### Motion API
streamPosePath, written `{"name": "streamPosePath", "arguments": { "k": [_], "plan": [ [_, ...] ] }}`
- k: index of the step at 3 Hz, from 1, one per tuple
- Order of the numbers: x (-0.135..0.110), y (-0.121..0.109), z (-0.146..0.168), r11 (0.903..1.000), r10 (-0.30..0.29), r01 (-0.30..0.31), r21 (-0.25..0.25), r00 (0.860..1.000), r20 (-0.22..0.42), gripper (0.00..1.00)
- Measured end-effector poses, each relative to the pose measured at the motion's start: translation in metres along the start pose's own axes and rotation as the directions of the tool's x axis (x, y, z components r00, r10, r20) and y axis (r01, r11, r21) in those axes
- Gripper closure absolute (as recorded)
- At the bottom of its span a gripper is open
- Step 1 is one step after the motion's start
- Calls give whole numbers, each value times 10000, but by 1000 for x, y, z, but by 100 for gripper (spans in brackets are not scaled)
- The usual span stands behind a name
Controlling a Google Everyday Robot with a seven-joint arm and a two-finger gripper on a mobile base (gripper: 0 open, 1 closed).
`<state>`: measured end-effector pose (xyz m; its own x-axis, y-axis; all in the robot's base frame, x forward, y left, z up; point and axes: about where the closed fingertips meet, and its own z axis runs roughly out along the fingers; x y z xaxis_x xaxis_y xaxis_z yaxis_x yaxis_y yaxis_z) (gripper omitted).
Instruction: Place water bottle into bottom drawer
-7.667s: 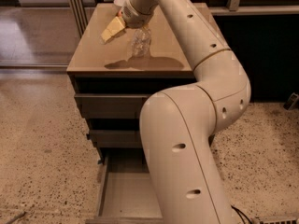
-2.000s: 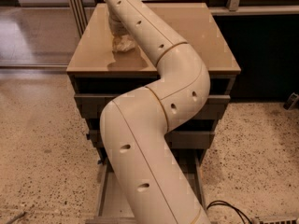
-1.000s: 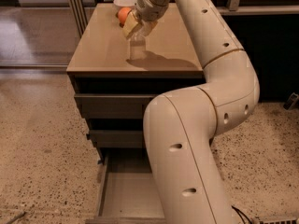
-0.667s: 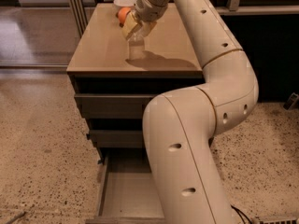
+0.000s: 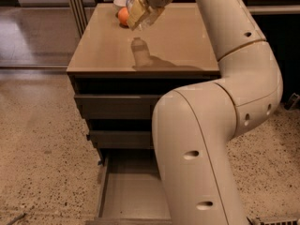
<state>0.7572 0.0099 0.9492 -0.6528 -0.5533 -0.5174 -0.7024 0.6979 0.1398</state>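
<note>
The gripper [image 5: 140,14] hangs over the far part of the cabinet top [image 5: 183,41], clamped on the tilted water bottle [image 5: 151,14]. 1 orange [image 5: 123,16] and 1 white bowl [image 5: 120,3] sit beside it. The bottom drawer [image 5: 133,196] stands open, its right side hidden by the arm [image 5: 197,163].

Orange [image 5: 123,16] beside white bowl [image 5: 120,3]
</note>
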Motion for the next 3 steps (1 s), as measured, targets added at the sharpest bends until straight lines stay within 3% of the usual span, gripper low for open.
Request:
{"name": "streamPosePath", "arguments": {
  "k": [1,2,3],
  "plan": [
    [24,20,-56,9974,-394,403,-605,9991,154,100],
    [59,41,-98,9900,-341,386,-1360,9988,352,100],
    [103,69,-116,9675,-368,433,-2493,9989,306,100]
  ]
}}
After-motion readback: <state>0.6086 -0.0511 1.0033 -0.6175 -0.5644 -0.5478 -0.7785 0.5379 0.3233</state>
